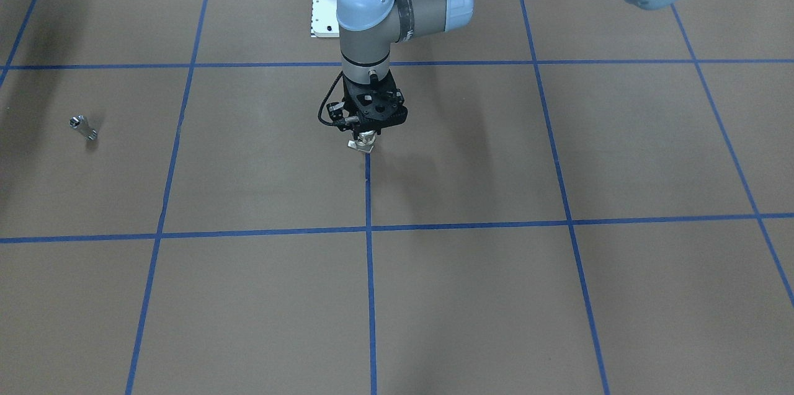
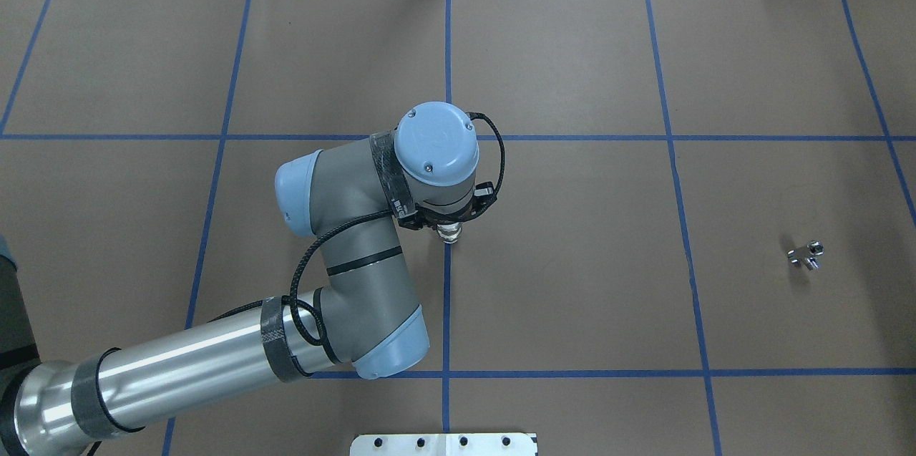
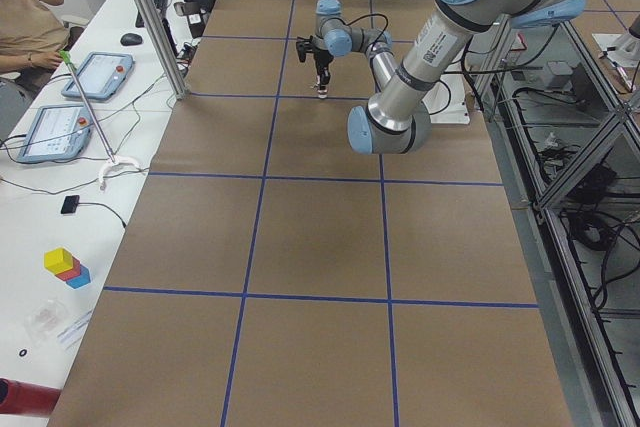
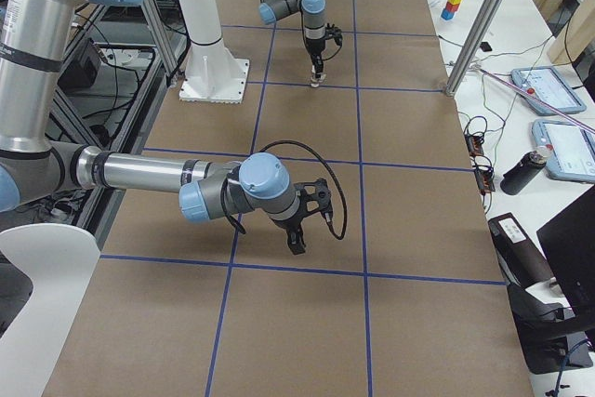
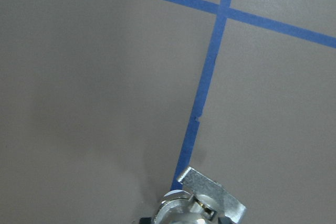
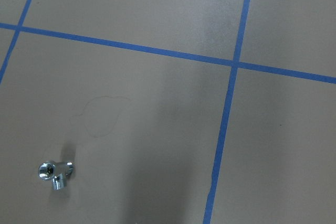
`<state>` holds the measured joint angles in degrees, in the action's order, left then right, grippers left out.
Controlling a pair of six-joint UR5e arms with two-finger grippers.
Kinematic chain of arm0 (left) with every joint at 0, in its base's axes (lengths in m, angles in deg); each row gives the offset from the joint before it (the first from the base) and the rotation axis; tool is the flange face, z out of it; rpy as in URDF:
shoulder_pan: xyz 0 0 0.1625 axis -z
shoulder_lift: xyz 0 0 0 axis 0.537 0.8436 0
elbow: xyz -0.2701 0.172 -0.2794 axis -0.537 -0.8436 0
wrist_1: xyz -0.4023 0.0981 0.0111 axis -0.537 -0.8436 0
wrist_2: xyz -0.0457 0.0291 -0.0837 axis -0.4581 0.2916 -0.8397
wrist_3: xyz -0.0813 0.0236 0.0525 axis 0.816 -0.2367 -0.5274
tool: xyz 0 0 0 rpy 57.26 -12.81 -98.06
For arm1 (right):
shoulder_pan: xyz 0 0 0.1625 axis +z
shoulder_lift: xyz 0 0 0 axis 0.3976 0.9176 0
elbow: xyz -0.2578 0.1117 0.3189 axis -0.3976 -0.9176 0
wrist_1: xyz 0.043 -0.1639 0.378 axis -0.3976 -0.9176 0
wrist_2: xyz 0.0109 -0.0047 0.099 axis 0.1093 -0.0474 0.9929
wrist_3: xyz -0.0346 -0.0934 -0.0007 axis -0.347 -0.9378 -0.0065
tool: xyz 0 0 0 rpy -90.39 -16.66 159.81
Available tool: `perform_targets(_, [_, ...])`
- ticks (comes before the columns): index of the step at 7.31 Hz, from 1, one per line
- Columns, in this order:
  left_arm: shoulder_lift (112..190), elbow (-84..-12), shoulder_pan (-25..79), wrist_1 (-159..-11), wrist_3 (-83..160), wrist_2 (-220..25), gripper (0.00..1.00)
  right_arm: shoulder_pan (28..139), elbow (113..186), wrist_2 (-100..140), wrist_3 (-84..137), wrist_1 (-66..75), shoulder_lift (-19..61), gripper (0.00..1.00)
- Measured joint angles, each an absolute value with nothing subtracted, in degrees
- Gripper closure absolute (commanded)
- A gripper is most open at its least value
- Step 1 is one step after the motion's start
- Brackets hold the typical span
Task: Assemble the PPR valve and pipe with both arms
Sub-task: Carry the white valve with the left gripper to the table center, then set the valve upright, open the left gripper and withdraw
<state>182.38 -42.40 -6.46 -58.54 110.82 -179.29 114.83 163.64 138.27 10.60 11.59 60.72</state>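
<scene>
My left gripper (image 1: 365,136) points straight down near the table's middle and is shut on the PPR valve (image 1: 362,144), a whitish fitting with a flat tab. The valve hangs low over the blue centre line. It also shows below the wrist in the overhead view (image 2: 450,235) and at the bottom of the left wrist view (image 5: 202,205). The pipe (image 2: 806,255), a tiny silvery stub, lies alone on the table far to the robot's right (image 1: 84,127). It sits at the lower left of the right wrist view (image 6: 55,173). My right gripper (image 4: 296,244) hovers over the table; it is open.
The white bolted pedestal (image 2: 444,444) stands at the robot's edge of the table (image 1: 324,4). Blue tape lines (image 2: 447,298) form a grid on the brown surface. Tablets (image 3: 95,75) and an operator (image 3: 25,17) are beside the table, off its far side.
</scene>
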Motion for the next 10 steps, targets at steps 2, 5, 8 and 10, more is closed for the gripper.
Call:
perform_targets(2, [182.3, -42.4, -6.5, -58.6, 110.3, -179.3, 0.41, 114.8, 163.6, 138.3, 10.6, 11.6, 60.7, 0.00])
perform_targets(5, [182.2, -42.4, -6.5, -58.6, 109.7, -179.1, 0.01, 114.8, 163.6, 138.3, 10.6, 11.6, 60.7, 0.00])
perform_targets(8, [182.1, -43.4, -6.3, -58.4, 107.9, -179.0, 0.00, 114.8, 163.6, 138.3, 10.6, 11.6, 60.7, 0.00])
perform_targets(10, [180.1, -48.8, -5.2, -56.6, 104.5, -179.2, 0.00, 114.8, 163.6, 138.3, 10.7, 11.6, 60.6, 0.00])
